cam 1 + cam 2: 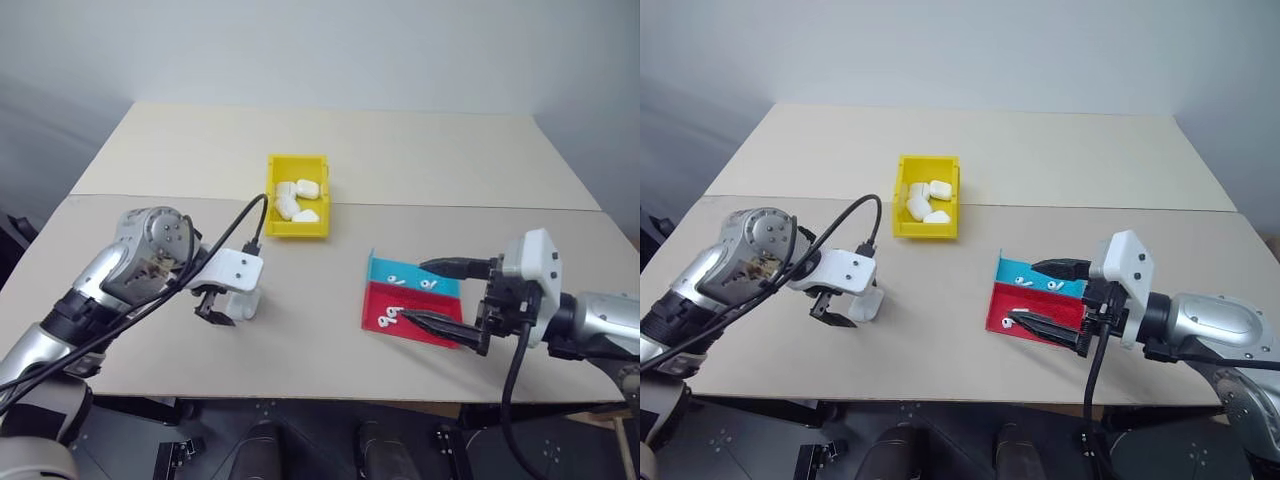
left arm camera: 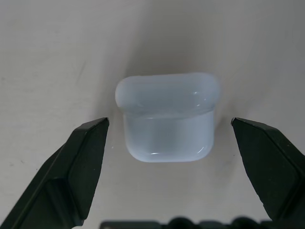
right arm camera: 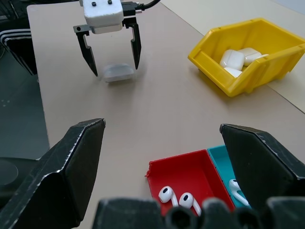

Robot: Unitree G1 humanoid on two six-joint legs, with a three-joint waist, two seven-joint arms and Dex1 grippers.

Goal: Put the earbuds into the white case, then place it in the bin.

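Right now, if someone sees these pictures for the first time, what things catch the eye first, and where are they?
The yellow bin near the table's middle draws the eye first, with several white cases lying inside. Nearer the robot's right, earbuds lie in a red-and-teal tray, with the open right gripper over it. On the left, the open left gripper points down over a white case on the table, its fingers on either side, not touching.

A pale beige table (image 1: 400, 160) made of two boards, with a straight seam running across it, stands against a plain grey-white wall (image 1: 320, 50). Below its near edge lies a dark floor (image 1: 300, 440). The light is soft and even.
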